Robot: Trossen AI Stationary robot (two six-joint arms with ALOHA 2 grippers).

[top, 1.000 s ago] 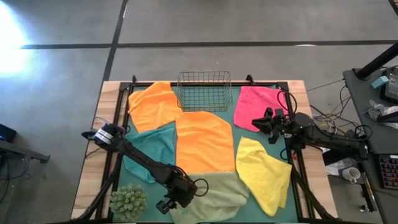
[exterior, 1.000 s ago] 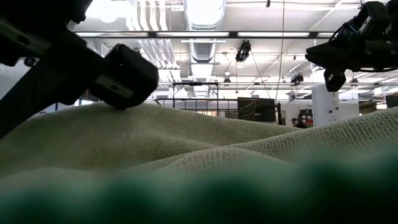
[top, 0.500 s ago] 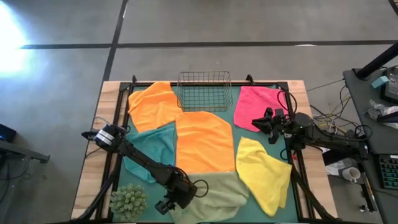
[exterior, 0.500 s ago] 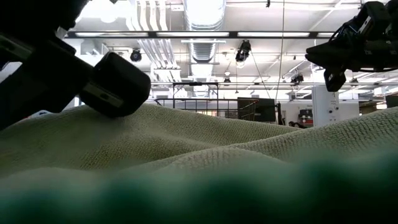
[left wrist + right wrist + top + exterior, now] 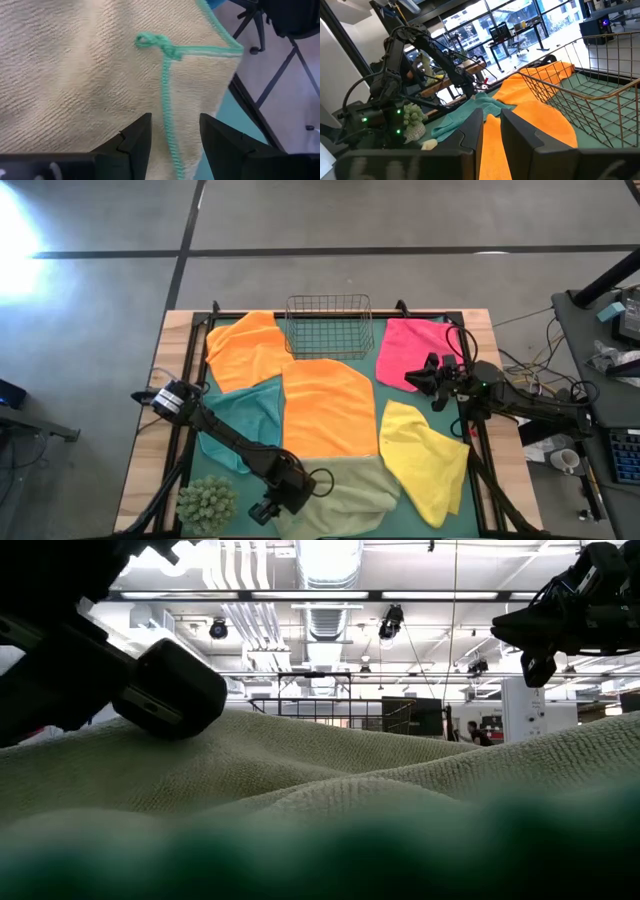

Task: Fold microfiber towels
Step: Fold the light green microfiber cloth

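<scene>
Several microfiber towels lie spread on the green mat: two orange (image 5: 325, 405) (image 5: 250, 345), a teal (image 5: 245, 415), a pink (image 5: 415, 345), a yellow (image 5: 425, 460) and a pale olive one (image 5: 345, 495) at the near edge. My left gripper (image 5: 268, 508) slants down over the olive towel's near left corner, open. In the left wrist view the towel's green-stitched edge (image 5: 167, 100) runs between its fingers (image 5: 172, 142). My right gripper (image 5: 410, 377) hangs level above the pink towel's near edge, a narrow gap between its fingers (image 5: 490, 135), holding nothing. My left gripper stands with one finger (image 5: 135, 142) on each side of the olive towel's stitched edge (image 5: 169, 125), near its corner (image 5: 225, 50), slanting down from the table's left. Whether the fingertips touch the cloth, I cannot tell. The towel lies flat on the mat.
A wire basket (image 5: 330, 325) stands at the far middle, between an orange and the pink towel. A green spiky plant ball (image 5: 207, 502) sits at the near left corner, close to my left gripper. The table's frame rails run along both sides.
My left gripper has rolled and tipped a little over the olive towel's corner. In the low view its body has sunk closer to the cloth. Its place over the table is the same and the gap between its fingers looks unchanged.
</scene>
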